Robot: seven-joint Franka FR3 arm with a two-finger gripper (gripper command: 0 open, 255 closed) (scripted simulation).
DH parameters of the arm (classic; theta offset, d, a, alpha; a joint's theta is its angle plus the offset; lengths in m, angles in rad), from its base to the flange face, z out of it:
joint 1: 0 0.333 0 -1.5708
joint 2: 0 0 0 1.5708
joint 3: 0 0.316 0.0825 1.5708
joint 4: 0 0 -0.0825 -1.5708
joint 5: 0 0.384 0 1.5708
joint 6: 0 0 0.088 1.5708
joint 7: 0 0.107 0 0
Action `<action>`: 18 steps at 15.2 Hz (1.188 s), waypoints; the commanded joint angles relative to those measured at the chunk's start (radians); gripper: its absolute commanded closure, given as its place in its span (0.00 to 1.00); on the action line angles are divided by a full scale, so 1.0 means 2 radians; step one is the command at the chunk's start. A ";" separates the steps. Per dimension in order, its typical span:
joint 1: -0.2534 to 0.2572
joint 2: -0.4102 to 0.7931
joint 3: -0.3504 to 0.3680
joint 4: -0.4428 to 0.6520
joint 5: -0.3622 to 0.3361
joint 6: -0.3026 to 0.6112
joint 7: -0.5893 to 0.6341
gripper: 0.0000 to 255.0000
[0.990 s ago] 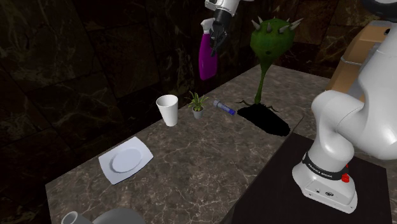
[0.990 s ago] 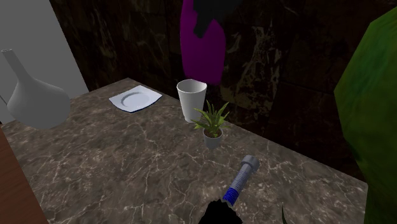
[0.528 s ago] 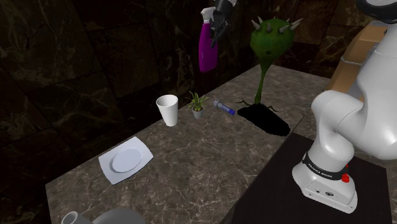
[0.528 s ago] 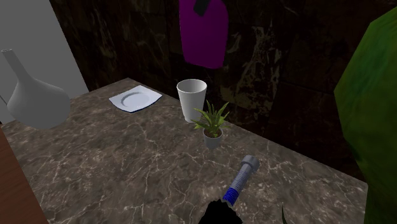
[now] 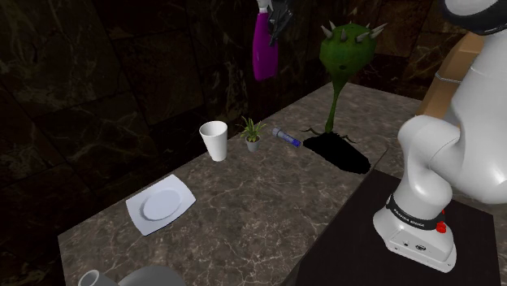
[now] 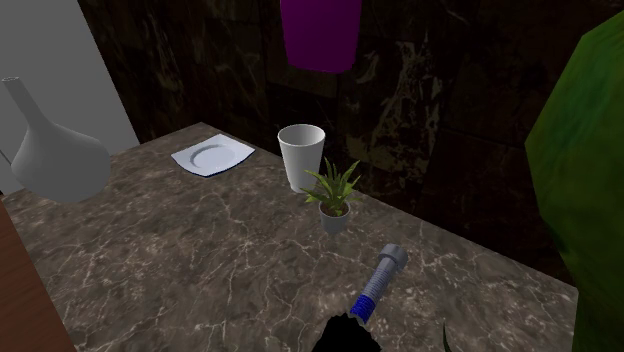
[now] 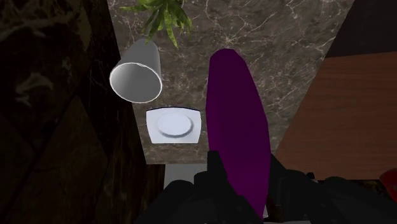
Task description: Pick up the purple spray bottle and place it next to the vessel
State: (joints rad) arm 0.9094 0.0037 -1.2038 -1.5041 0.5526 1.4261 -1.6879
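Now my claw is clenched on the purple bottle — a finger on each side of it. It hangs high above the desk, where a white cup and small plant stand. The grey vase sits at the desk's far end — well apart, past the plate.
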 commanded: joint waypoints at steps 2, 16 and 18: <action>0.025 -0.033 0.024 -0.014 -0.029 0.025 0.040 1.00; 0.081 -0.070 0.168 -0.068 -0.065 0.149 0.202 1.00; 0.089 -0.059 0.179 -0.064 -0.059 0.160 0.218 1.00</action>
State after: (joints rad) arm 1.0804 -0.1303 -0.8525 -1.6414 0.4242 1.7397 -1.2647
